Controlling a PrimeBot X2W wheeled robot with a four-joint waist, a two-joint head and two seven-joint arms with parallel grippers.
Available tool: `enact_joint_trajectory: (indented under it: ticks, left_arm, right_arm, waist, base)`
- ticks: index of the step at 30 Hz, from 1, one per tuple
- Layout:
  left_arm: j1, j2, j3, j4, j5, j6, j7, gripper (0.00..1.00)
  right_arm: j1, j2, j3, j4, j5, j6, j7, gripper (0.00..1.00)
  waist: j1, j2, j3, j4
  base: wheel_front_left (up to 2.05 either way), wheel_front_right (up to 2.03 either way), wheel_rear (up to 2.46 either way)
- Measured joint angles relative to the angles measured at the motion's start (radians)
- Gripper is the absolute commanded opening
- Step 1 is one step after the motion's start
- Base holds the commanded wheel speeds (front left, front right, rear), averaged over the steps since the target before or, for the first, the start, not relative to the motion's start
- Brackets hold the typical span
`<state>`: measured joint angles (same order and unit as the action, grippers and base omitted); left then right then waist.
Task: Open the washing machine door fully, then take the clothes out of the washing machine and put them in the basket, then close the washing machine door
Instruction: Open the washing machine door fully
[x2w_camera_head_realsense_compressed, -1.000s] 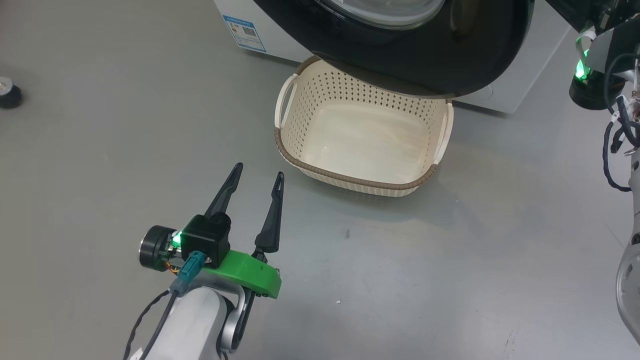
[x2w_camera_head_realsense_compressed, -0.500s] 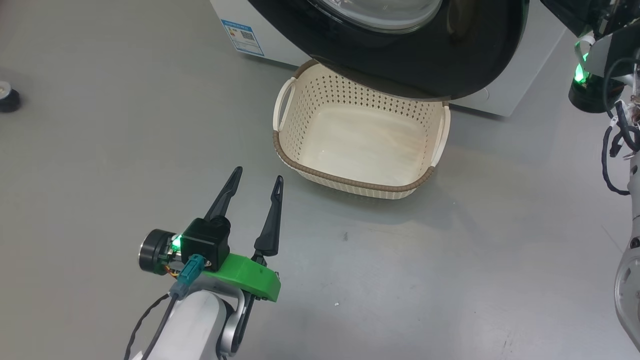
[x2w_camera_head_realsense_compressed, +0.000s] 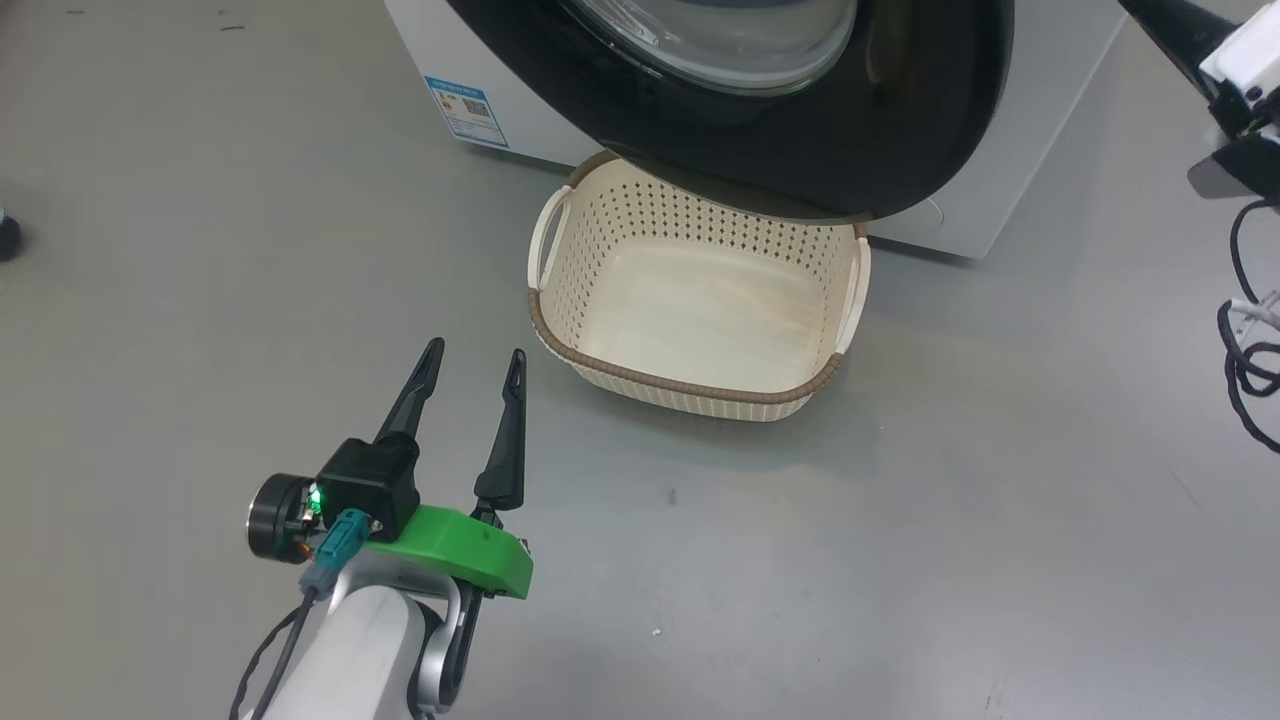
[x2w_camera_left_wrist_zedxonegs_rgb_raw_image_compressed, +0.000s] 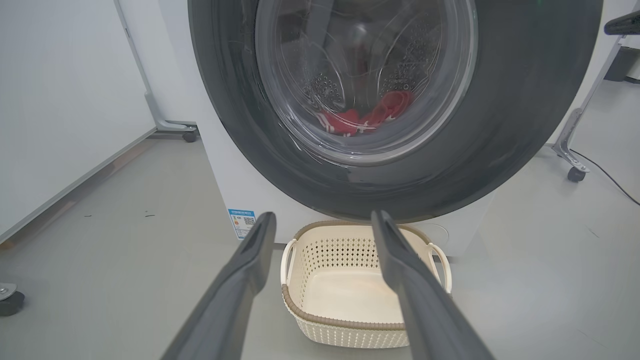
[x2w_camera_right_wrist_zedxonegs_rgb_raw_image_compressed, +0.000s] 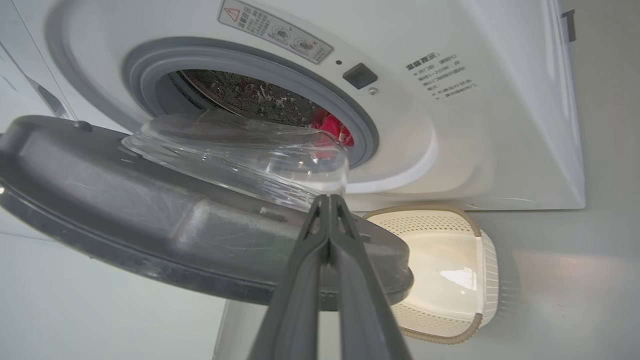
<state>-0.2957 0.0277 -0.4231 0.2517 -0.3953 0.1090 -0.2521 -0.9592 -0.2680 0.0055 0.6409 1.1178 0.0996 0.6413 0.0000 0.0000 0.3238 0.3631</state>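
The washing machine door (x2w_camera_head_realsense_compressed: 880, 150) stands partly open, its black rim hanging over the back of the basket (x2w_camera_head_realsense_compressed: 680, 385). Red clothes (x2w_camera_left_wrist_zedxonegs_rgb_raw_image_compressed: 370, 115) lie in the drum, seen through the door's glass. My left gripper (x2w_camera_head_realsense_compressed: 475, 352) is open and holds nothing, high over the floor, in front and to the left of the basket. In the left wrist view the left gripper (x2w_camera_left_wrist_zedxonegs_rgb_raw_image_compressed: 324, 217) points at the door and the basket (x2w_camera_left_wrist_zedxonegs_rgb_raw_image_compressed: 345, 332). My right gripper (x2w_camera_right_wrist_zedxonegs_rgb_raw_image_compressed: 327, 200) is shut, its tips at the door's matte inner side (x2w_camera_right_wrist_zedxonegs_rgb_raw_image_compressed: 150, 215) beside the glass bowl (x2w_camera_right_wrist_zedxonegs_rgb_raw_image_compressed: 240, 150). Red clothes (x2w_camera_right_wrist_zedxonegs_rgb_raw_image_compressed: 330, 125) show inside the grey gasket (x2w_camera_right_wrist_zedxonegs_rgb_raw_image_compressed: 250, 65). The basket (x2w_camera_right_wrist_zedxonegs_rgb_raw_image_compressed: 480, 280) is empty.
The white washing machine (x2w_camera_head_realsense_compressed: 1020, 120) carries a blue label (x2w_camera_head_realsense_compressed: 462, 105) at its lower corner. Part of my right arm (x2w_camera_head_realsense_compressed: 1235, 60) and its cables (x2w_camera_head_realsense_compressed: 1245, 360) fill the right edge. A wheeled stand leg (x2w_camera_left_wrist_zedxonegs_rgb_raw_image_compressed: 575, 172) is right of the machine, and a caster (x2w_camera_left_wrist_zedxonegs_rgb_raw_image_compressed: 10, 300) at far left.
The head camera has moved, shifting the whole picture left and down. My right arm's wrist has gone up toward the top right edge. The left gripper stays open.
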Motion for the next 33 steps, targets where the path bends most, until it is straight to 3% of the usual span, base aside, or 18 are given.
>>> enact_joint_trajectory:
  ticks: [2,5,12,20,33]
  left_arm:
    - [0.006,0.000,0.003,0.003,0.000,0.000,0.000,1.00]
    - [0.018,0.000,0.020,0.010,0.001,0.000,0.000,1.00]
    - [0.041,0.000,0.066,0.015,0.012,0.000,0.000,1.00]
    - [0.079,0.002,0.107,0.022,0.027,0.000,0.000,1.00]
    - [0.106,0.002,0.139,0.021,0.054,-0.018,0.000,1.00]
  right_arm:
    - [0.031,-0.021,0.044,-0.027,-0.058,0.033,-0.029,0.00]
    - [0.090,-0.050,0.105,-0.062,-0.145,0.033,-0.077,0.00]
    - [0.216,-0.029,0.150,-0.151,-0.198,0.031,-0.230,0.00]
    - [0.369,-0.034,0.286,-0.335,-0.326,0.030,-0.465,0.00]
    - [0.631,-0.049,0.271,-0.368,-0.455,0.030,-0.769,0.00]
  waist:
    - [0.0000,0.0000,-0.011,-0.007]
    - [0.0000,0.0000,-0.029,-0.020]
    - [0.0000,0.0000,-0.073,-0.064]
    - [0.0000,0.0000,-0.125,-0.131]
    - [0.0000,0.0000,-0.174,-0.203]
  base:
    - [0.00,0.00,0.00]
    - [0.00,0.00,0.00]
    - [0.00,0.00,0.00]
    - [0.00,0.00,0.00]
    - [0.00,0.00,0.00]
